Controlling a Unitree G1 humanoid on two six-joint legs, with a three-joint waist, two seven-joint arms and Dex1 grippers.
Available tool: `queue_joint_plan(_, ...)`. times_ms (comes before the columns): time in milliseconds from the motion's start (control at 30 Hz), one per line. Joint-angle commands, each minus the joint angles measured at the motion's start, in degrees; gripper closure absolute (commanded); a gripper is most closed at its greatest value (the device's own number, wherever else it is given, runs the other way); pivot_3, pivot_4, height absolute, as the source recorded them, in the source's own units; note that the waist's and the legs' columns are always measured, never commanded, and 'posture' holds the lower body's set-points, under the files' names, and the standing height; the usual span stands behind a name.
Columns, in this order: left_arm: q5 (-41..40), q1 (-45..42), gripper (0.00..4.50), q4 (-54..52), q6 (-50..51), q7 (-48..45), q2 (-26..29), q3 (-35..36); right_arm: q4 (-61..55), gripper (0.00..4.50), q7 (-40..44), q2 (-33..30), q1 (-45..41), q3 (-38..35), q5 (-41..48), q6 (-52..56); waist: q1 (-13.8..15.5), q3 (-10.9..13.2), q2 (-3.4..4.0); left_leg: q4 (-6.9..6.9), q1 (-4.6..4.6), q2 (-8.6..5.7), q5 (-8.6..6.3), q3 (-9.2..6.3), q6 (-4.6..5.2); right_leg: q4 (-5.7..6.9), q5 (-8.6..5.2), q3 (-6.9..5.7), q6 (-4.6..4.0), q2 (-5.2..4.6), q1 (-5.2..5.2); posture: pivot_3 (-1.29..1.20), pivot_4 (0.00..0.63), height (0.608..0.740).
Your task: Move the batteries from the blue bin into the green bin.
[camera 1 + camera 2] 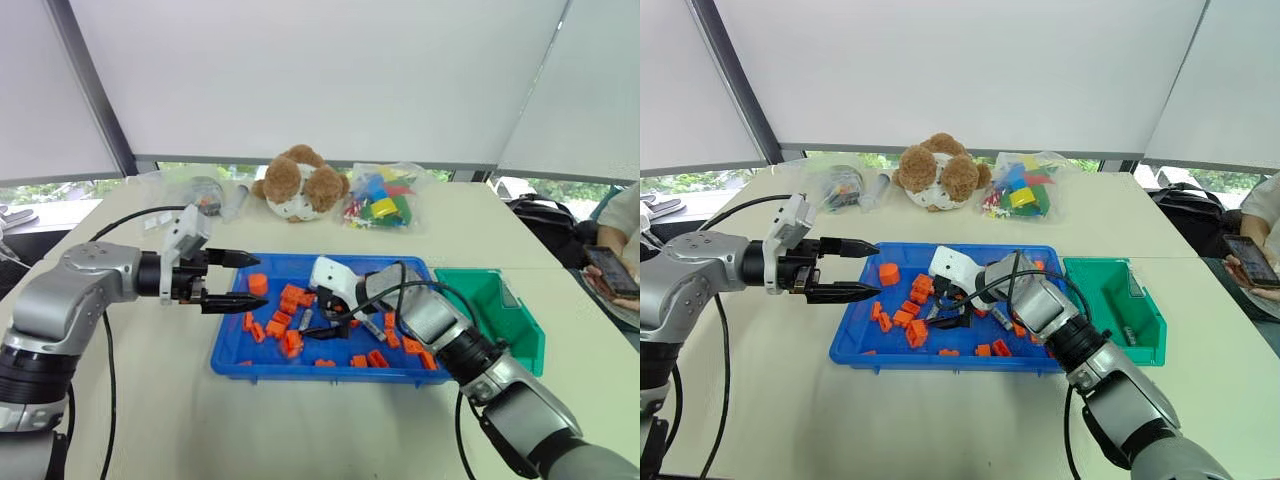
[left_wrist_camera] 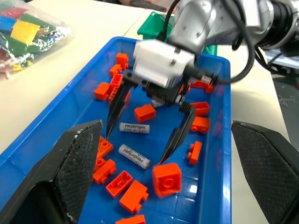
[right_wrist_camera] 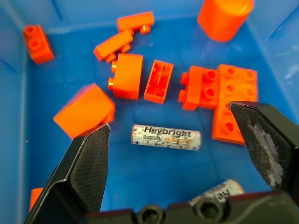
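Note:
The blue bin (image 1: 300,372) lies in the middle of the table, strewn with orange blocks (image 1: 285,325). Three batteries lie on its floor: one (image 3: 166,137) sits crosswise between my right gripper's fingers (image 3: 86,168), and the others are close by. My right gripper (image 1: 322,328) is open and lowered into the bin, straddling the batteries (image 2: 134,128) without touching them. At the bin's left edge my left gripper (image 1: 258,278) hovers above the wall, open and holding nothing. The green bin (image 1: 520,345) stands against the blue bin's right end.
Behind the blue bin are a teddy bear (image 1: 300,183), a clear bag of coloured blocks (image 1: 380,200) and another clear bag (image 1: 205,192). A person holding a phone (image 1: 610,265) sits at the table's right edge. Black cables trail from both arms.

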Motion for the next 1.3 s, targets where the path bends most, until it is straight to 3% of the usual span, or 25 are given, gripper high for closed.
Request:
queue_joint_plan(33, -0.80, -0.18, 0.00, -2.10, 0.12, 0.51, 0.59, 1.57, 3.45, 0.07, 0.50, 1.39, -2.17, -0.42, -1.67, -3.77, 0.00, 0.00, 0.00, 0.00, 0.00, 0.00, 0.00, 0.00, 0.00, 0.00, 0.00, 0.00, 0.00, 0.00, 0.00, 0.00, 0.150, 0.733)
queue_joint_plan(267, -0.98, 0.40, 0.00, -3.01, 0.53, 1.16, 0.91, 1.91, 8.28, 0.07, 1.28, 3.23, -3.48, -1.00, -2.90, -0.01, -0.08, 0.00, 0.00, 0.00, 0.01, 0.01, 0.00, 0.00, -0.01, 0.02, 0.00, 0.00, 0.00, 0.01, 0.00, 0.00, 0.150, 0.733)
queue_joint_plan(467, -0.58, 0.27, 0.00, -3.04, 0.29, 1.39, 0.69, 1.61, 3.27, 0.07, 4.38, 3.80, -2.10, -2.17, -0.26, 13.68, 0.02, -0.01, 0.00, 0.00, 0.02, 0.01, 0.01, 0.00, -0.01, 0.02, 0.00, 0.00, 0.00, 0.00, 0.01, 0.00, 0.150, 0.733)
queue_joint_plan(733, 0.37, -0.33, 0.00, -2.20, -0.72, 1.27, 0.09, 0.72, 0.00, 0.07, 0.50, 6.54, -0.62, -4.46, 1.51, 23.24, -0.01, -0.01, -0.01, 0.00, 0.02, 0.01, 0.00, 0.00, -0.01, 0.02, 0.00, -0.01, 0.00, 0.01, 0.01, 0.00, 0.150, 0.733)
queue_joint_plan(1100, 1.15, 0.03, 0.00, -2.14, -1.87, 1.48, 0.11, 0.48, 1.13, 0.07, -3.32, 7.92, -0.03, -4.25, 1.38, 24.97, 0.00, -0.02, -0.01, -0.01, 0.02, 0.01, 0.00, 0.00, -0.01, 0.02, 0.00, 0.00, 0.00, 0.01, 0.02, 0.00, 0.150, 0.733)
queue_joint_plan(1200, 1.46, 0.19, 0.00, -2.23, -2.03, 1.51, 0.05, 0.55, 1.15, 0.92, -3.49, 7.69, 0.06, -3.58, 0.96, 24.65, -0.01, -0.02, -0.02, 0.00, 0.02, 0.01, 0.00, 0.00, -0.01, 0.02, 0.00, 0.00, 0.00, 0.01, 0.02, 0.00, 0.150, 0.733)
queue_joint_plan(1300, 1.46, 0.29, 0.00, -2.34, -2.05, 1.55, 0.02, 0.66, 0.75, 2.29, -3.33, 7.44, 0.18, -3.41, 0.98, 24.72, -0.03, -0.02, -0.01, -0.01, 0.02, 0.00, 0.00, -0.01, -0.01, 0.02, 0.00, -0.01, 0.00, 0.01, 0.02, 0.00, 0.150, 0.733)
